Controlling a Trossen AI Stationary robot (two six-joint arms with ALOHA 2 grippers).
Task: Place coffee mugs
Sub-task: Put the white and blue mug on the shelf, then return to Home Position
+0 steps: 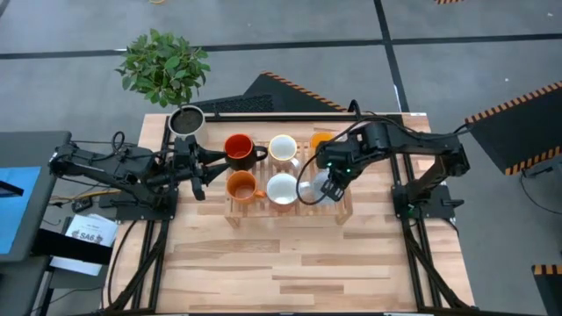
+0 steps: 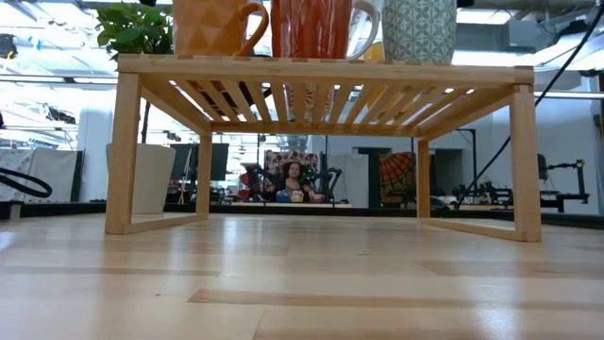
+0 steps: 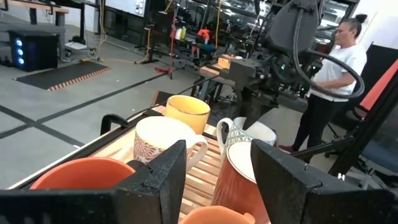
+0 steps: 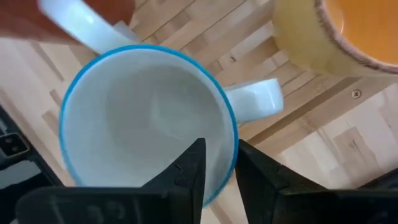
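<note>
A slatted wooden rack (image 1: 344, 209) stands mid-table and carries six coffee mugs. The far row is the red mug (image 1: 238, 147), a white one (image 1: 283, 147) and the yellow-orange one (image 1: 322, 139). The near row is the darker orange mug (image 1: 241, 184), a white one (image 1: 282, 189) and a pale blue-rimmed mug (image 1: 310, 190). My right gripper (image 1: 327, 186) is part open around that pale mug's rim, over the rack's near right part. My left gripper (image 1: 204, 168) hangs open at the rack's left end (image 3: 217, 162), touching nothing. My right gripper straddles the blue rim (image 4: 231, 134) of the pale mug, just beside its handle (image 4: 255, 102). One finger (image 4: 189, 165) is inside the cup and one (image 4: 255, 165) is outside. The fingers come from above, pointing down. The mug stays upright, and in the low view its base (image 2: 420, 52) looks level with the rack top.
A pale pot with dark soil inside (image 1: 186, 120) sits on the table's far left corner, holding a plant (image 1: 164, 63). The near half of the table (image 1: 290, 272) is bare wood. A person (image 3: 336, 68) stands beyond the table's right side.
</note>
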